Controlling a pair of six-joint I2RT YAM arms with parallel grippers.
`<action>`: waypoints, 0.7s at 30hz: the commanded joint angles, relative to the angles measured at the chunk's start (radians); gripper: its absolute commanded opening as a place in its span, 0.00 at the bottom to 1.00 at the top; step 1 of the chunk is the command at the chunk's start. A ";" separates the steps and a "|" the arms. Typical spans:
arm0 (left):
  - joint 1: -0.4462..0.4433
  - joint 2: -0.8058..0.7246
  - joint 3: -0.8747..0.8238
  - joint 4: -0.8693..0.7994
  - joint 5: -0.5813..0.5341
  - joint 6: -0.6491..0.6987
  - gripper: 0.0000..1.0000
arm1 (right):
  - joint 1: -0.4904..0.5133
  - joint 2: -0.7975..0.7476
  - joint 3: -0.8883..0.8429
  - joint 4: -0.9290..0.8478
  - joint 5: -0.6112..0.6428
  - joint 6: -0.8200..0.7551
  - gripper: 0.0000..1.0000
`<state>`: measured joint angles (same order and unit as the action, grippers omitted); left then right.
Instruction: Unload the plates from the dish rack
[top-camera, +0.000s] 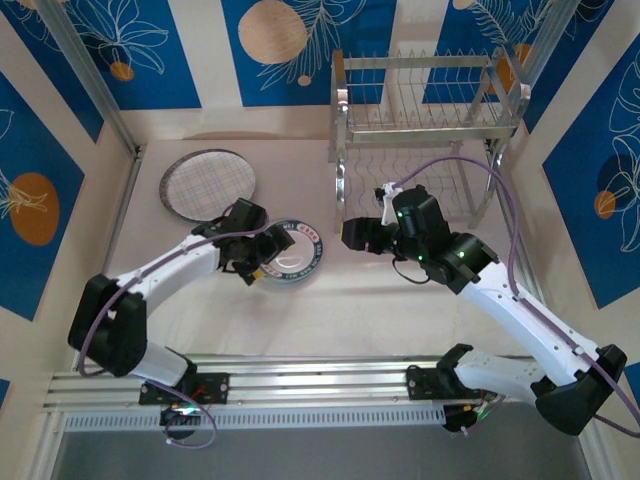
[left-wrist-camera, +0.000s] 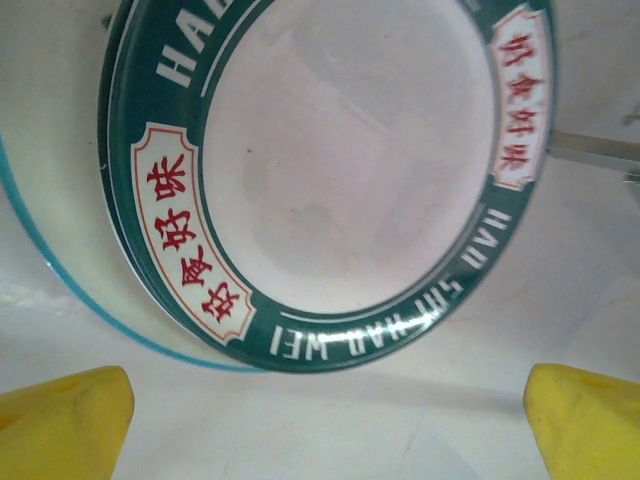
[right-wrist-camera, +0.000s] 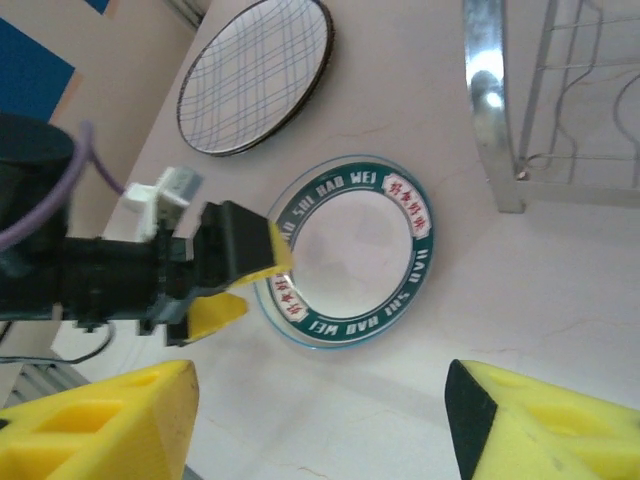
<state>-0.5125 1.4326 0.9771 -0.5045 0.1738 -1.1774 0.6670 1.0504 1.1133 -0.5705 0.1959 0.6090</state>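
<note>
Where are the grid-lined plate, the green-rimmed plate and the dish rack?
grid-lined plate (top-camera: 208, 185): top external view, centre.
green-rimmed plate (right-wrist-camera: 350, 252): right wrist view, white centre.
dish rack (top-camera: 430, 118): top external view, upper shelf.

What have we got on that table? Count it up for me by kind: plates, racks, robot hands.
Plates: 2, the grid-lined plate and the green-rimmed lettered plate
Dish rack: 1
Robot hands: 2, the left hand and the right hand
Total: 5
</note>
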 joint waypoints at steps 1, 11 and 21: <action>0.013 -0.094 0.005 -0.047 -0.026 0.052 1.00 | -0.011 -0.037 0.046 -0.064 0.073 0.010 0.85; 0.096 -0.403 -0.062 -0.125 -0.160 0.185 1.00 | -0.098 -0.161 0.049 -0.209 0.193 0.015 0.99; 0.106 -0.441 -0.171 -0.125 -0.817 0.675 1.00 | -0.258 -0.382 -0.454 0.156 0.571 -0.307 0.99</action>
<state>-0.4175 1.0138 0.9024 -0.7330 -0.4088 -0.7868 0.4492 0.7280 0.8284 -0.6479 0.6563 0.5072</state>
